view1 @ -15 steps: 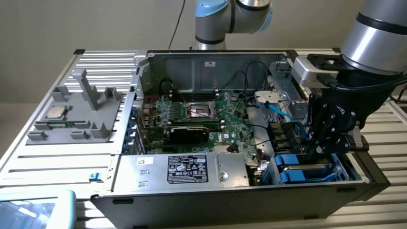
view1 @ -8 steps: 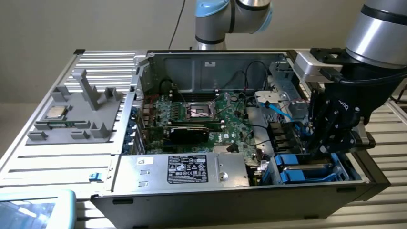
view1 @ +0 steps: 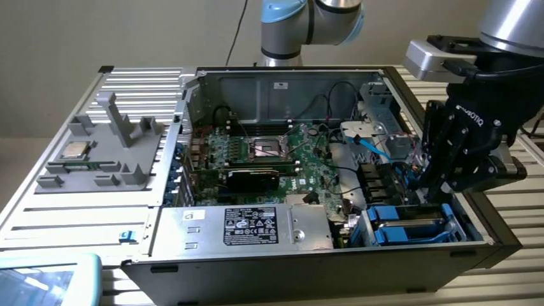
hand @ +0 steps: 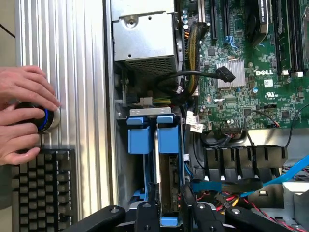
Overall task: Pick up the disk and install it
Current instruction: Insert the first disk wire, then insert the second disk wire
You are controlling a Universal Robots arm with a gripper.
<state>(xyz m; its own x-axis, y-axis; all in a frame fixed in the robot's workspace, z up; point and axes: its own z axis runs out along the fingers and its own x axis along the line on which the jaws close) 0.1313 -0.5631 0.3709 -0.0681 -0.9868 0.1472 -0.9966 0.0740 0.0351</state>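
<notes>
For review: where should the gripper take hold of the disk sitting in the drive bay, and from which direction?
Grip the disk across its thin width, on the blue carrier near its end tab, coming straight down from above the open case. It stands on edge in the bay beside another blue carrier, so only its top edge is reachable.

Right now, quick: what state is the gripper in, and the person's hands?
Gripper: part open; it is at the disk in the drive bay.
Person's hands: both around a black, blue-ringed knob.
</notes>
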